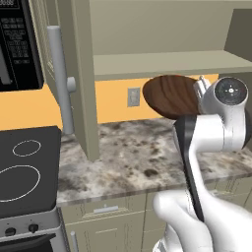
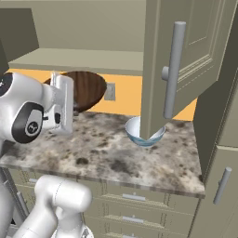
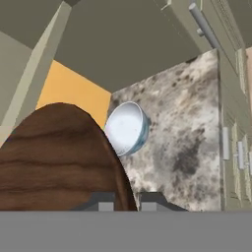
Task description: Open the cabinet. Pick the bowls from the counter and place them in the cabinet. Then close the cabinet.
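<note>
My gripper (image 3: 129,199) is shut on the rim of the wide dark-brown wood-grain bowl (image 3: 54,157), its two tips pinching the edge. That bowl (image 1: 170,96) hangs tilted in the air above the counter (image 1: 133,157), just below the open cabinet's lower shelf (image 1: 162,63), in front of the orange wall. In the right base view the same bowl (image 2: 86,90) sits beside my hand. The smaller white and light-blue bowl (image 2: 144,132) rests upright on the counter (image 2: 102,148), partly under the swung-out right cabinet door (image 2: 186,60); it also lies past the brown bowl as the white bowl (image 3: 125,129).
Both cabinet doors stand open; the left door (image 1: 81,74) with its silver bar handle (image 1: 59,78) juts over the counter. A black stove top (image 1: 24,167) and microwave (image 1: 17,44) are at the left. A wall outlet (image 1: 133,97) is behind the bowl. Drawers (image 2: 135,197) run below the counter.
</note>
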